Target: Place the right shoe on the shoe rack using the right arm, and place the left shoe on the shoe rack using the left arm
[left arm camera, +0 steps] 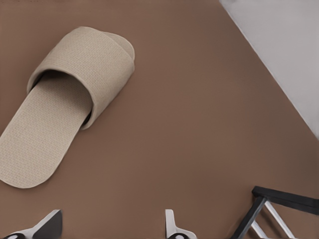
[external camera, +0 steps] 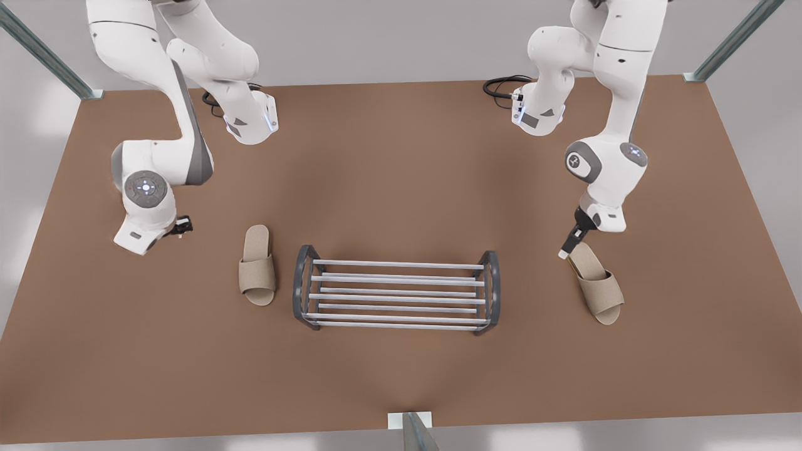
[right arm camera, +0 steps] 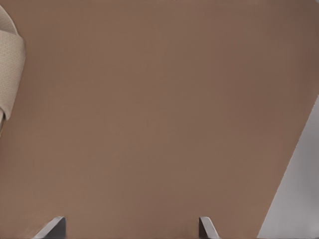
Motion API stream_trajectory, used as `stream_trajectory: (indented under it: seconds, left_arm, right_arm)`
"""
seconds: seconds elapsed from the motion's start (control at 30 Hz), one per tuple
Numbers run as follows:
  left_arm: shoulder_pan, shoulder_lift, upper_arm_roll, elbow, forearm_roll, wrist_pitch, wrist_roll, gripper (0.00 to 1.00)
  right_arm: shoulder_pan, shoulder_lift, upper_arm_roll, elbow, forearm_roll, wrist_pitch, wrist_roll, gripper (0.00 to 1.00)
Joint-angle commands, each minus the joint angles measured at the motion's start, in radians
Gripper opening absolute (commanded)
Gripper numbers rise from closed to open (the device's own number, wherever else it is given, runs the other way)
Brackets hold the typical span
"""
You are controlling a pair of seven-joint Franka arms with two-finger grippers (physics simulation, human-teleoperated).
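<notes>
The shoe rack [external camera: 398,265] of silver rods and dark end frames stands mid-table, nothing on it; one corner [left arm camera: 279,201] appears in the left wrist view. The left shoe [external camera: 598,285], a beige slipper, lies flat on the front view's right of the rack. My left gripper [external camera: 566,250] hangs low at its heel end, open [left arm camera: 112,221], with the slipper [left arm camera: 75,84] ahead and nothing between the fingers. The right shoe [external camera: 257,269] lies on the rack's other side. My right gripper [external camera: 183,225] is open [right arm camera: 130,224], well clear of that slipper [right arm camera: 9,59].
The brown table [external camera: 401,156] ends in grey floor [left arm camera: 294,50] beyond the left shoe and near the right gripper [right arm camera: 299,189]. Black cables [external camera: 501,84] lie at the arm bases. Metal frame posts [external camera: 413,432] stand at the table's edges.
</notes>
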State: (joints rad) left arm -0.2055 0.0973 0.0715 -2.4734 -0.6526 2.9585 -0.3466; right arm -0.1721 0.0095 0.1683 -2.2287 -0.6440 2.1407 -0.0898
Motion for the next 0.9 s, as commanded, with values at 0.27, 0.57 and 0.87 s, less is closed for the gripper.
stream_trajectory:
  seconds: [0.27,0.57,0.87]
  left_arm:
    - [0.018,0.058,0.129,0.037,-1.415,-0.331,1.475,1.0]
    - [0.02,0.107,0.221,0.016,-1.437,-0.286,2.535,1.0]
    - [0.018,0.113,0.235,0.025,-1.851,-0.311,2.818,1.0]
  right_arm:
    - [0.077,0.096,0.123,-0.304,-1.761,0.332,1.335,1.0]
    - [0.094,0.139,0.123,-0.356,-1.909,0.311,1.527,1.0]
    - [0.126,0.216,0.123,-0.333,-1.973,0.252,1.527,1.0]
